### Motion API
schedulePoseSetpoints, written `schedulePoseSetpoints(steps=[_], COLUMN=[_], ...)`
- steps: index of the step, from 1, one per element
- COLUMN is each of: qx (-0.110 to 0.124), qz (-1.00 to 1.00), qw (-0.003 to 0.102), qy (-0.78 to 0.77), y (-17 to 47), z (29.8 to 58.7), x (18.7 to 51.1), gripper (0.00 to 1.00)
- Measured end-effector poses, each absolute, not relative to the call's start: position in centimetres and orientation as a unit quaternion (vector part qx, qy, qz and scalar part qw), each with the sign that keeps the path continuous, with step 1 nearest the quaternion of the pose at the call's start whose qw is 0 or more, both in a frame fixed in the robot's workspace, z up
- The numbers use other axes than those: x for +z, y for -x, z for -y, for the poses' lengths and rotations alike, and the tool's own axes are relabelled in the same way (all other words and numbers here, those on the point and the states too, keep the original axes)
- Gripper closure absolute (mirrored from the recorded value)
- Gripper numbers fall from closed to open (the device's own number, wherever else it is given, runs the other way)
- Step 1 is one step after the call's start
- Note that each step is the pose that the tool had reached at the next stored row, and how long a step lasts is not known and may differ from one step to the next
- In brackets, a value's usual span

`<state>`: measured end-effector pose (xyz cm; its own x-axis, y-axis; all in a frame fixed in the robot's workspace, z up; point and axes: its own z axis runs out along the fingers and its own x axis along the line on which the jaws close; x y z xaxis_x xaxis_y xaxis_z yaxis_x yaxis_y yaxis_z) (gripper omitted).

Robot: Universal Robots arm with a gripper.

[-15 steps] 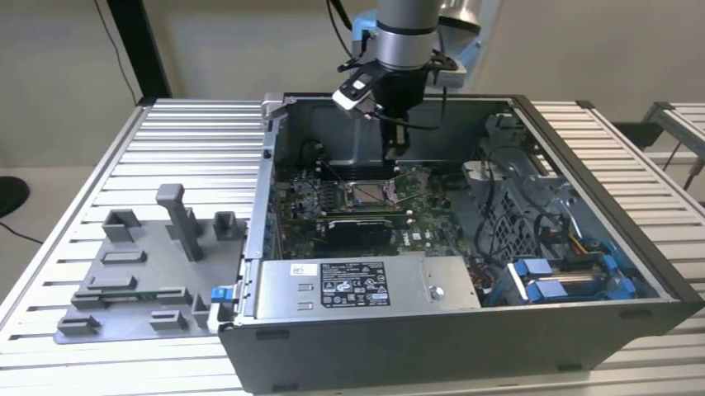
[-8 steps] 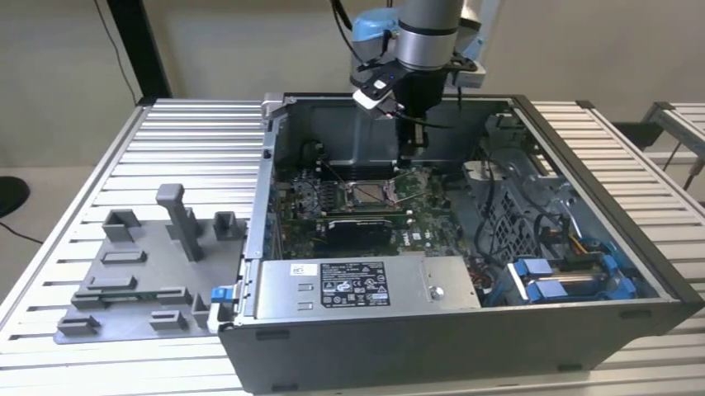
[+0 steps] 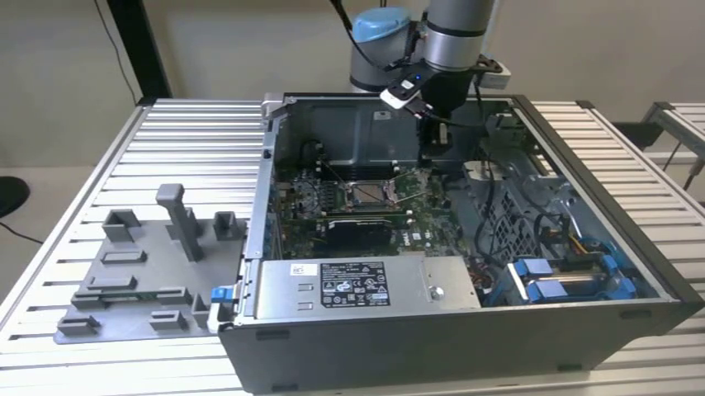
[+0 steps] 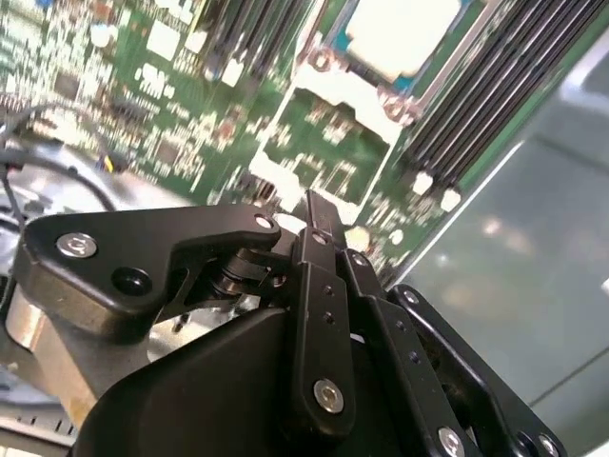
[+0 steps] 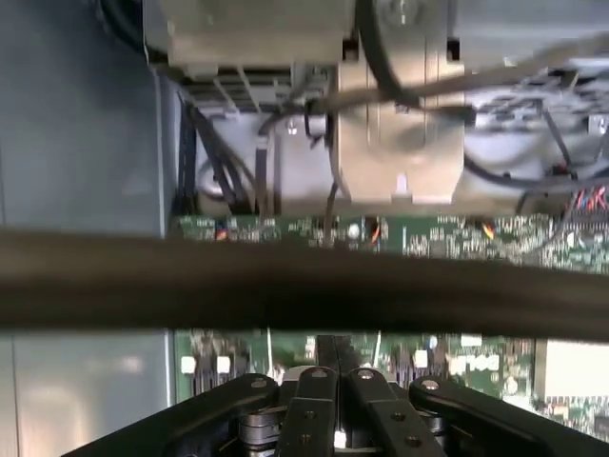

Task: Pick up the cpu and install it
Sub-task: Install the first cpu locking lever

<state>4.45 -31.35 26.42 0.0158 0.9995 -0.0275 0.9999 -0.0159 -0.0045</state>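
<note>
Holding our gripper point(image 4: 314, 205) with jaws pressed together and empty, we thought the chip point(image 4: 409, 33) just past them already sat in place; any next move needed gentle care.

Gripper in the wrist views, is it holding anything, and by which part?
Nothing appears held: in both wrist views the gripper has its jaws closed together, nothing between them, over the motherboard.

I see my arm point(image 3: 457, 33) as silver-grey tubing with a pale blue joint cap point(image 3: 382, 25) (a thin black cable point(image 3: 339, 11) trails beside it). The end effector point(image 4: 314, 205) is matte black linkage plates pinned with silver socket-head screws point(image 4: 76, 246).
</note>
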Motion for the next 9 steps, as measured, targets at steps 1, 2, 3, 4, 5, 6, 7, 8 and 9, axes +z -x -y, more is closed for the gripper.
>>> schedulePoseSetpoints(steps=[1, 2, 3, 4, 5, 6, 7, 8, 9], qx=[-0.012, -0.012, -0.013, -0.013, -0.014, -0.014, -0.015, -0.016, -0.016], qz=[-0.701, -0.701, -0.701, -0.702, -0.702, -0.702, -0.702, -0.702, -0.702], qw=[0.008, 0.007, 0.007, 0.006, 0.006, 0.005, 0.005, 0.004, 0.004], qy=[-0.713, -0.713, -0.713, -0.712, -0.712, -0.712, -0.712, -0.712, -0.712], y=[-4.9, -5.4, -5.8, -6.2, -6.5, -6.8, -7.0, -7.1, -7.2], z=[31.3, 31.3, 31.3, 31.3, 31.3, 31.3, 31.3, 31.3, 31.3], x=[26.4, 26.4, 26.3, 26.3, 26.1, 26.0, 25.8, 25.7, 25.6], gripper=[1.00, 1.00, 1.00, 1.00, 1.00, 1.00, 1.00, 1.00, 1.00])
